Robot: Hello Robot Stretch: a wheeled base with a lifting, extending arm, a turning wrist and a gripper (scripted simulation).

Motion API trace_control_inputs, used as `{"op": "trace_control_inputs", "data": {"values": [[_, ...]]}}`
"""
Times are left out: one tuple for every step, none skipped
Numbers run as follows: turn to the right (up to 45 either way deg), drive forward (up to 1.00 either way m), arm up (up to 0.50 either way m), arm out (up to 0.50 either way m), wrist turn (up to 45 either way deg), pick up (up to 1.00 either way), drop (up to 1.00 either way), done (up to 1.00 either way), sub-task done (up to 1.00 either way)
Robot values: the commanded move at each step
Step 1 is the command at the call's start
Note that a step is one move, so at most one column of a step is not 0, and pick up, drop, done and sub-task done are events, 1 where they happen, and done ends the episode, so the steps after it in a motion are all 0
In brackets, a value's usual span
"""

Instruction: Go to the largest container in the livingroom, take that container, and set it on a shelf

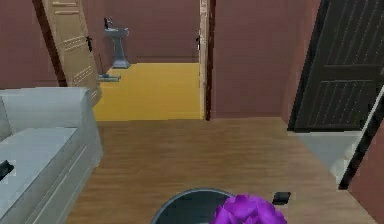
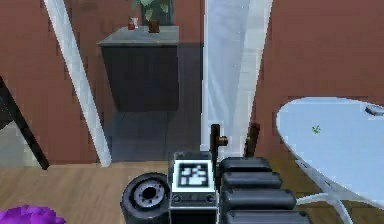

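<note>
**Container not identified; end effector's load unclear**

Which thing is the task's container cannot be told. A small pot [image 2: 153,26] with a green plant [image 2: 155,8] stands on a dark boxy cabinet [image 2: 140,75]. A ruffled purple mass [image 1: 252,210] sits by a dark round shape [image 1: 195,207] on the plank floor [image 1: 200,150]. The end effector [image 2: 148,198] is a dark rounded body near a round white surface [image 2: 335,125]; whether it holds anything cannot be told

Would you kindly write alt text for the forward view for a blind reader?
Across a wood floor, an open wooden door reveals a yellow-floored room with a white pedestal sink. A grey sofa stands left, a dark door right.
</note>
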Motion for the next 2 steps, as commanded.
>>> {"op": "trace_control_inputs", "data": {"values": [[45.0,0.00,0.00,0.00,0.0,0.00,0.00,0.00,0.00],[15.0,0.00,0.00,0.00,0.0,0.00,0.00,0.00,0.00]]}}
